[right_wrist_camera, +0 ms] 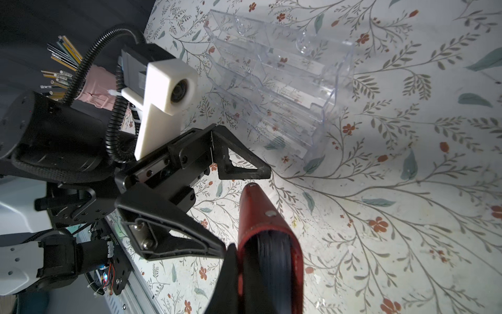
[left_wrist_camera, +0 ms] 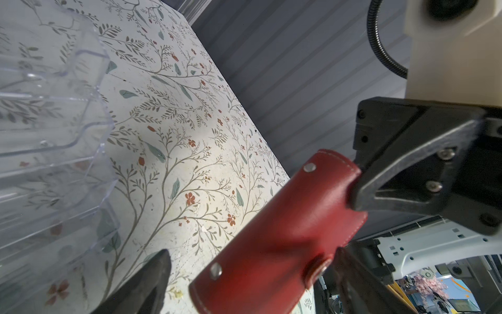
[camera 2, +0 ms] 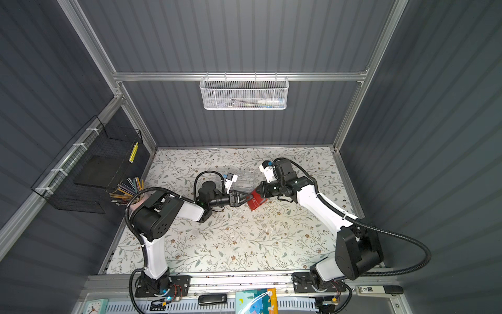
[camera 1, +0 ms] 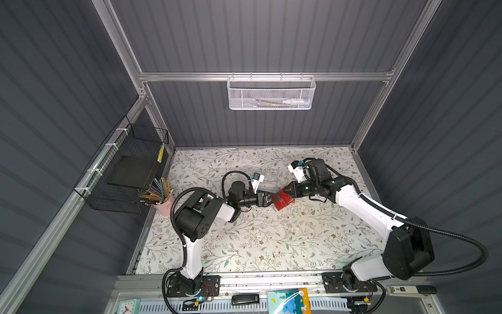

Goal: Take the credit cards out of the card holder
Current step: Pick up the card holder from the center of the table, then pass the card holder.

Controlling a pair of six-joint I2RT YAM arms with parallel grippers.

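The small red leather-like card holder [camera 1: 284, 200] is up in the air, a little above the flowery table [camera 1: 271, 239], near the middle. It is just in front of the clear plastic box with many slots [right_wrist_camera: 285, 76].

The right gripper [camera 1: 284, 193] has its two fingers pressed together on one end of the card holder. It is holding it tight.

The left gripper [camera 1: 271, 199] is right at the other end. Its fingers are spread wide. In the right wrist view the tip of the holder [right_wrist_camera: 260, 217] pokes in between them. The fingers do not squeeze anything yet.

The holder looks folded shut. A round snap button on a strap [left_wrist_camera: 319, 269] shows in the left wrist view. It is blurry, so I cannot tell if it is snapped. In the right wrist view I can look into the end of the holder. There is a dark stack inside [right_wrist_camera: 271, 258]. I think those are the credit cards in their sleeves, but I cannot be sure. No card is out on the table.

So I think this is an early step: passing the holder to the left gripper. Next, the left gripper needs to close on the holder and take hold of it. The right gripper must hold on so the holder does not slip or twist. Only then can a thin card edge be pinched and slid out.
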